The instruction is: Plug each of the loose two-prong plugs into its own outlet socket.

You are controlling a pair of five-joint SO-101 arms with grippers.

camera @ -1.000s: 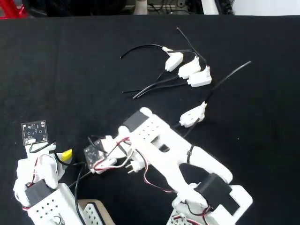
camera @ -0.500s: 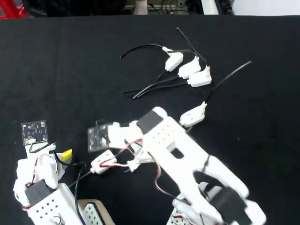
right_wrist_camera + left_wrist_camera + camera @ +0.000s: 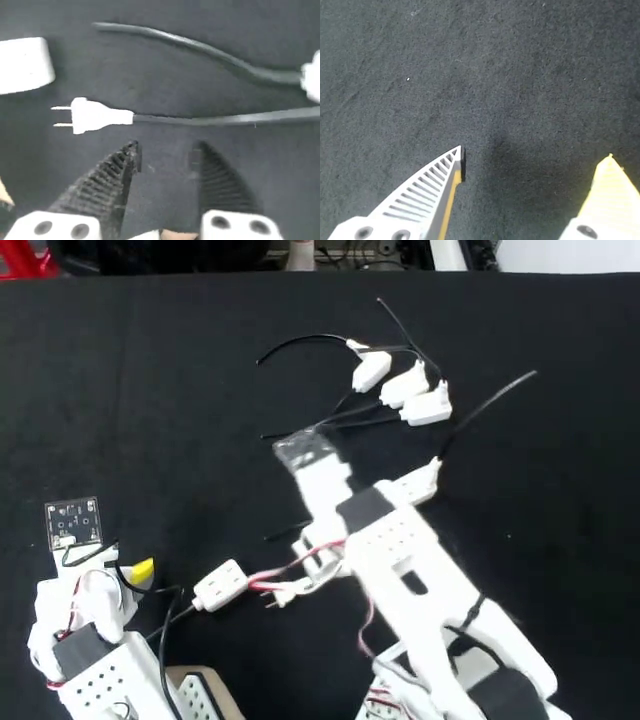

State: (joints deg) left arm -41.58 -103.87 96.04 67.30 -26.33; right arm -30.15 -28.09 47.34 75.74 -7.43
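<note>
Near the middle of the high view, my right tool (image 3: pixel 300 452) hangs part open and empty; a white plug (image 3: pixel 92 116) lies just ahead on the worktop (image 3: pixel 150 65). My left tool (image 3: pixel 535 155), lower left, gapes.

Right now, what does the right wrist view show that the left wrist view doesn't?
Right wrist view: a loose two-prong plug with its black cord, a white block beyond its prongs, a second black cable, and the right gripper part open, black-fingered. Left wrist view: the left gripper open, white and yellow. Shared: black table cover under open jaws, nothing gripped.
</note>
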